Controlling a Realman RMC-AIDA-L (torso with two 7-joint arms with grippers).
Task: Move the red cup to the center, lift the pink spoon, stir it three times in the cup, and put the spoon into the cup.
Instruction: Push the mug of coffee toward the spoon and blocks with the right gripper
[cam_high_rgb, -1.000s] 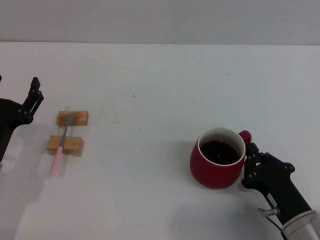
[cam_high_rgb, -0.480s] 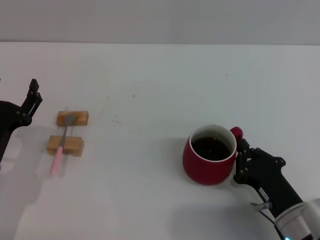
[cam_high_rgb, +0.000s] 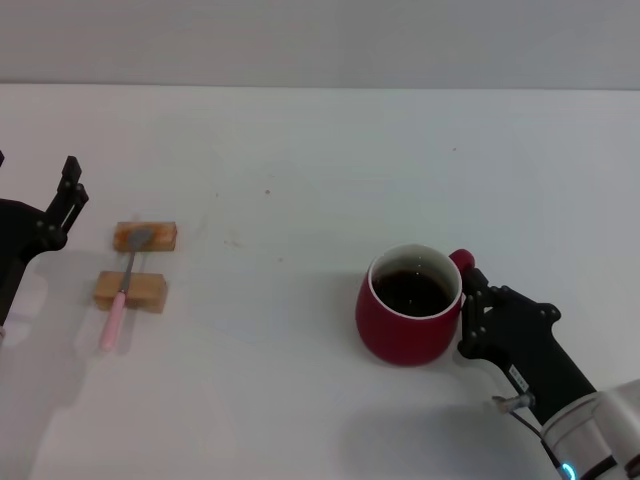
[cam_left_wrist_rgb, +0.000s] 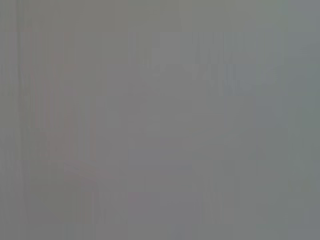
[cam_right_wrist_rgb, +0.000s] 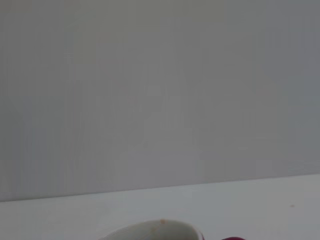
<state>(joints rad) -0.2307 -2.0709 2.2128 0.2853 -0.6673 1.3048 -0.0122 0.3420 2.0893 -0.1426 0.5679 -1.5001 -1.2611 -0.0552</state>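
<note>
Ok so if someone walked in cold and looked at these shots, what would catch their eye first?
Most likely the red cup, partly filled with dark liquid, standing right of centre on the white table, with the right gripper at its handle side. Next, at far left, the pink spoon lying across two small wooden blocks, with the left gripper hanging beside them.

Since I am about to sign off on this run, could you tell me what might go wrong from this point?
1. The red cup holds dark liquid well below its rim; a jerky slide by the right gripper at its handle could slop it onto the table.
2. The pink spoon only rests across two wooden blocks; a careless approach by the left gripper might knock it off.
</note>
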